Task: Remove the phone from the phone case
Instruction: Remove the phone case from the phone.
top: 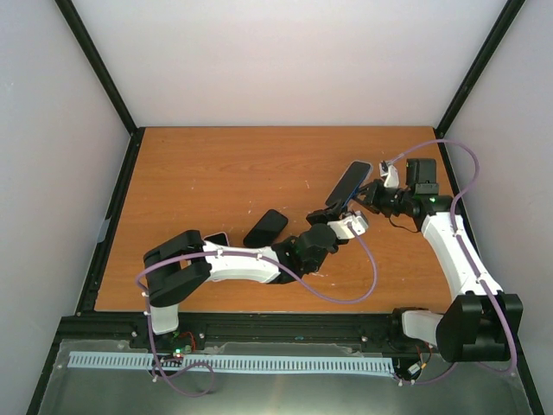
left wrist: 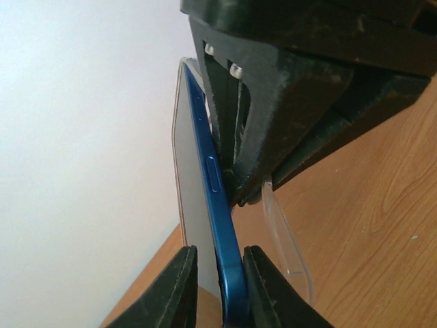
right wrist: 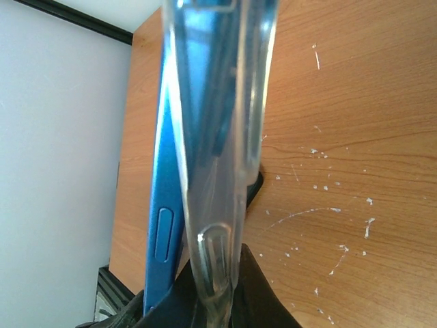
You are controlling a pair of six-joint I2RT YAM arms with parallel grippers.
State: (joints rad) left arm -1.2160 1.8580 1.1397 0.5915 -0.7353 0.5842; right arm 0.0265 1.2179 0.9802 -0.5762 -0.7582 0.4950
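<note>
A blue phone [top: 348,183] is held tilted above the table between both grippers. In the left wrist view its blue edge [left wrist: 212,178] and pale screen run up between my left gripper's fingers [left wrist: 218,258], which are closing on both of its faces at the lower end. The clear phone case [left wrist: 287,239] bows away from the phone's back. My right gripper [right wrist: 218,277] is shut on the peeled edge of the case [right wrist: 218,137], and the phone [right wrist: 164,205] stands just left of it, outside the fingers. From above, the left gripper [top: 335,210] and right gripper [top: 370,192] meet at the phone.
Two dark phones lie flat on the wooden table [top: 216,164]: one [top: 265,227] left of the left gripper, another [top: 216,239] partly under the left arm. White walls enclose the table on three sides.
</note>
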